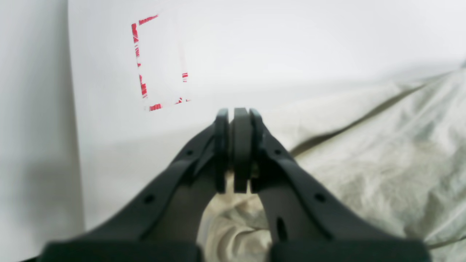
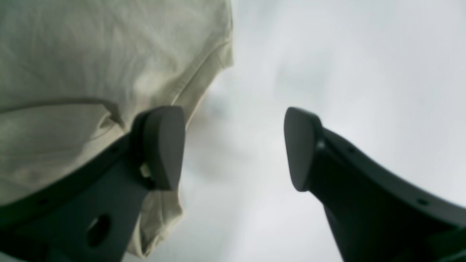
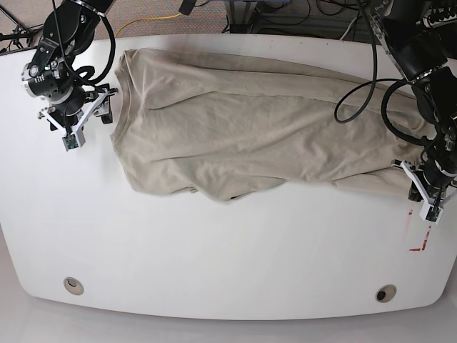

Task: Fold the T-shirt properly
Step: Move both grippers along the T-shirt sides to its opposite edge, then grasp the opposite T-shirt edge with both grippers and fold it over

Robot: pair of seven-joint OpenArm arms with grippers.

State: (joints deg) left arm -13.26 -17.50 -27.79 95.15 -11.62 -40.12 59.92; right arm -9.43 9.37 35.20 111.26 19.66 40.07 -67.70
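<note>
Black fingers of the left gripper (image 1: 236, 153) are shut on nothing near the edge of the T-shirt (image 3: 243, 132), which lies spread across the table (image 3: 214, 264) from 9 to 3 o'clock. Right gripper (image 2: 233, 149) gapes wide and empty beside the cloth at 9 o'clock. To fold well, grab each end and lift both evenly; the sleeves are hard to make out.
</note>
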